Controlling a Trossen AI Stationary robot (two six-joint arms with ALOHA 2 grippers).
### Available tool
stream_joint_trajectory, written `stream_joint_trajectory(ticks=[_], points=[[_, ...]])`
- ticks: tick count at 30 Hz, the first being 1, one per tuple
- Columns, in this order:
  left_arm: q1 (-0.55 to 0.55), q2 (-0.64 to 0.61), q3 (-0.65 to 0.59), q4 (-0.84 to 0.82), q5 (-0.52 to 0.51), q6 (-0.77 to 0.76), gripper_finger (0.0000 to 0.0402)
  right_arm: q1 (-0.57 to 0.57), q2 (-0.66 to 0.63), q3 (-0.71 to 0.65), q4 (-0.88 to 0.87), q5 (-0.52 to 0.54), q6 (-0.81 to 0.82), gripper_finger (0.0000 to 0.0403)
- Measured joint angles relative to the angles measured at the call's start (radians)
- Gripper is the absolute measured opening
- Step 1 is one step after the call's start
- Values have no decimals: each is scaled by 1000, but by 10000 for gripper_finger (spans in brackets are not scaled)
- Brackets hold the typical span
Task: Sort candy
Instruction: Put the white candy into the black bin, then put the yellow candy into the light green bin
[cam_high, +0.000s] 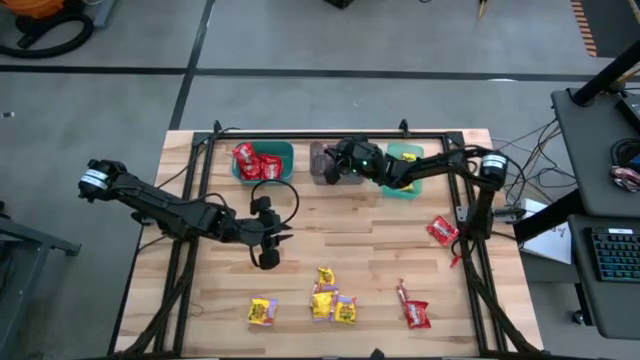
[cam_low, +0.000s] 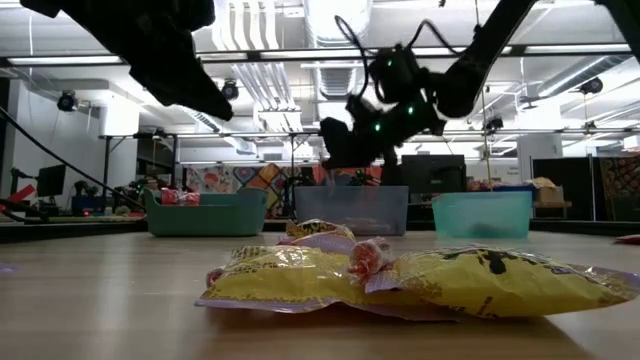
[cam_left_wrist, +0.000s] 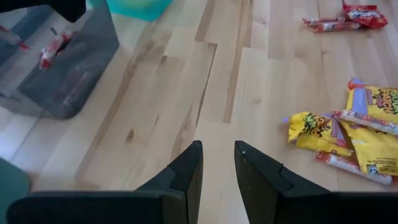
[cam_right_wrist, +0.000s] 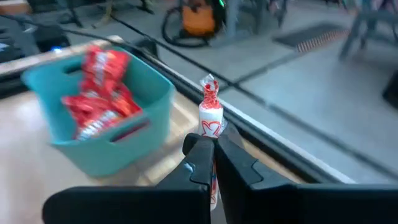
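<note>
Nearest the low camera: yellow packets (cam_low: 420, 285) are lying in a loose heap on the wooden surface (cam_high: 350, 245), with a thin pinkish stick (cam_low: 365, 258) resting across them.
Yellow packets from above: one cluster (cam_high: 333, 300) is sitting near the front middle of the surface, and a single yellow packet (cam_high: 262, 312) is lying apart to its left.
Red packets still out: one red packet (cam_high: 416, 314) is lying at the front right beside a stick, and another red packet (cam_high: 441, 230) is sitting near the right edge.
Teal bin: the teal bin (cam_high: 262, 161) at the back left is holding several red packets (cam_right_wrist: 99, 93).
Grey bin: the grey bin (cam_high: 330, 163) is standing at the back middle, holding at least one pinkish stick (cam_left_wrist: 55, 48).
Green bin: the green bin (cam_high: 404, 170) is sitting at the back right, partly covered by the right arm.
Right tool: the right tool (cam_right_wrist: 213, 155) is hovering over the grey bin, its fingers pressed together and pinching a white stick with red print (cam_right_wrist: 211, 115) that is standing upright between them.
Left tool: the left tool (cam_left_wrist: 217, 165) is hanging over bare wood left of the middle, holding nothing, its fingers (cam_left_wrist: 189, 168) standing slightly apart with a narrow gap between them.
</note>
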Motion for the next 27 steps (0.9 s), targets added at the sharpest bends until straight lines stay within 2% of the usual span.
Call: stream_joint_trajectory(ticks=[5,13,18,22,27], points=[[0,2,-2,-23,0,-26,78,-9,21,1,-11,-35,41,27],[0,3,-2,-38,8,-39,78,-9,-31,1,-122,-36,58,112],[-1,3,-2,-96,22,-122,78,4,-115,1,-204,-41,57,154],[-3,3,-2,-163,99,-193,78,37,-218,3,-280,-133,57,171],[-22,4,-2,-233,234,-243,78,105,-342,3,-449,-274,82,171]])
